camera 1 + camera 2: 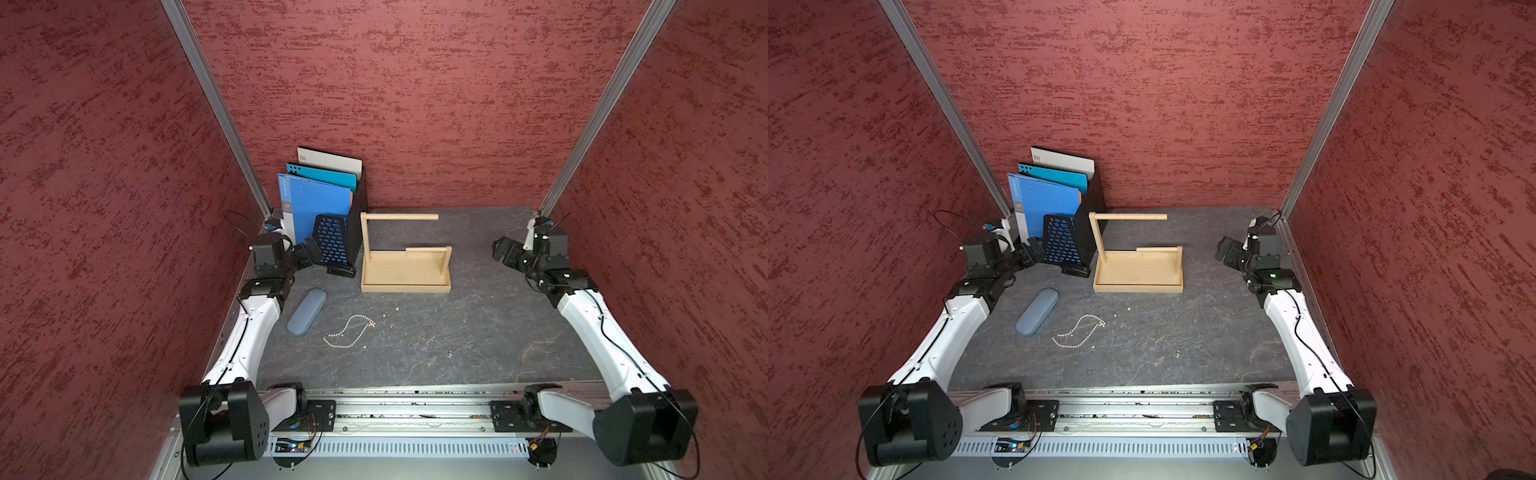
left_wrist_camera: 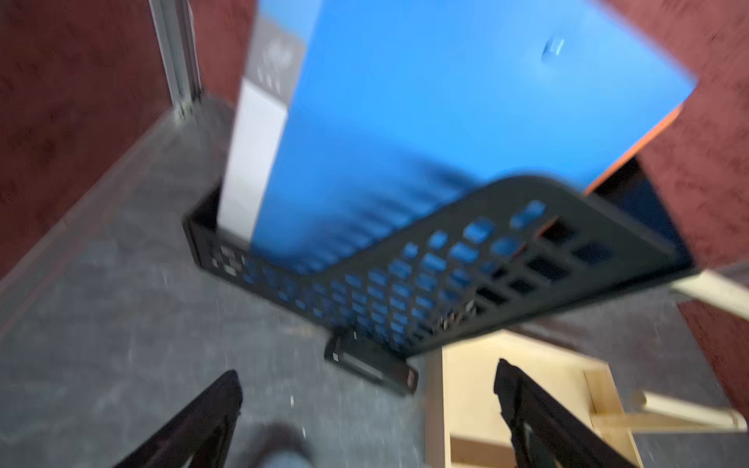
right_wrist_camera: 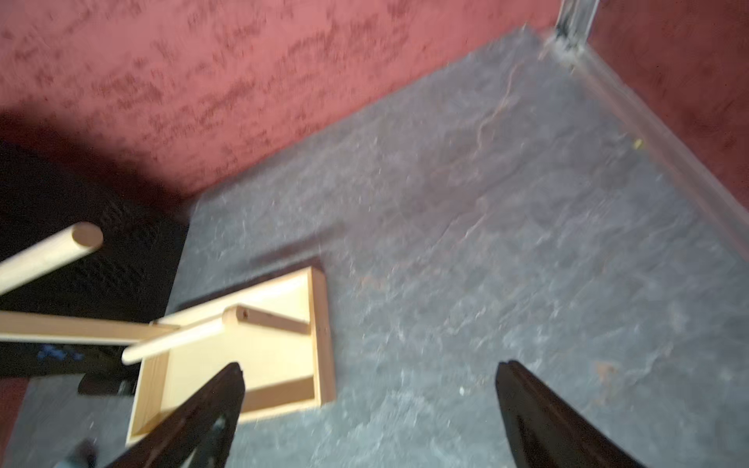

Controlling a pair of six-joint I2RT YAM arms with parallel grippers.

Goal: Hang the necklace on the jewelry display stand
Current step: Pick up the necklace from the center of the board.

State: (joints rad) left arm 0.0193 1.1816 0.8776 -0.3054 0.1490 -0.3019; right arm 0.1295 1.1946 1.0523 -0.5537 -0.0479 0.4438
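The walls [image 1: 415,104] are dark red, mottled in darker streaks. The surface [image 1: 478,332] is dark grey with pale marble-like veins. The stand [image 1: 405,287], between the left claw [image 1: 306,250] and the right claw [image 1: 500,248], is pale plain wood. The rack [image 1: 330,241], just beside the left claw, is black with a grid of holes. Its folders [image 1: 316,199] are blue, teal and white. The case [image 1: 306,311] is dull grey-blue. The necklace [image 1: 351,332] has pale beads. Both claws are black.

walls: mottled red [image 1: 415,104] | tabletop: dark grey slate-look [image 1: 478,332] | corner posts: aluminium [image 1: 217,108]
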